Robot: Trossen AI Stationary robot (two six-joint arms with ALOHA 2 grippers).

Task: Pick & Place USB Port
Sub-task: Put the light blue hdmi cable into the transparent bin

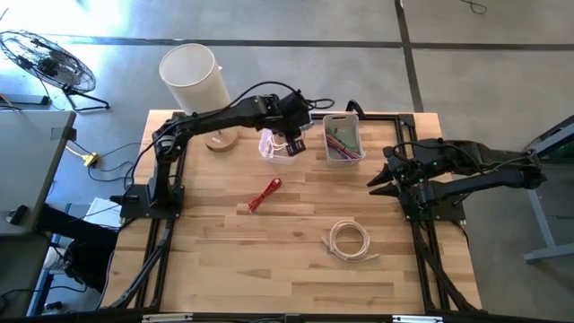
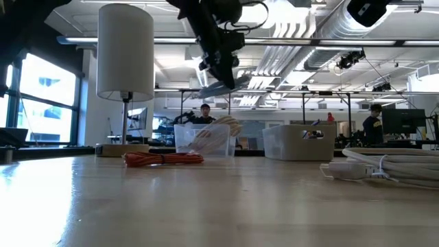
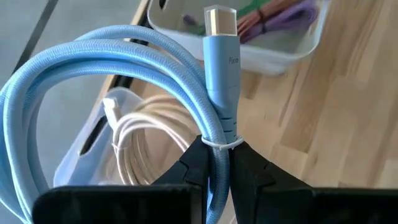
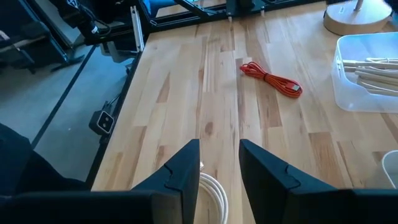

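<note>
Light-blue braided USB cable [image 3: 124,68], coiled and tied, hangs pinched in the left tool [image 3: 217,163] above the clear bin [image 1: 273,152]. Right tool [image 4: 219,163] waits parted over the desk [image 1: 296,260].

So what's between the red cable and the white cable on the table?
Just bare wood, seen in the high view: red cable, white cable, table between.

One faint mark shows up: small pale lettering on the blue plug [image 3: 221,87] of the cable, seen from the left wrist, just under its metal tip. It starts with what looks like a "P", but the rest is too small to read. Nothing else here carries readable text, labels or numbers.
</note>
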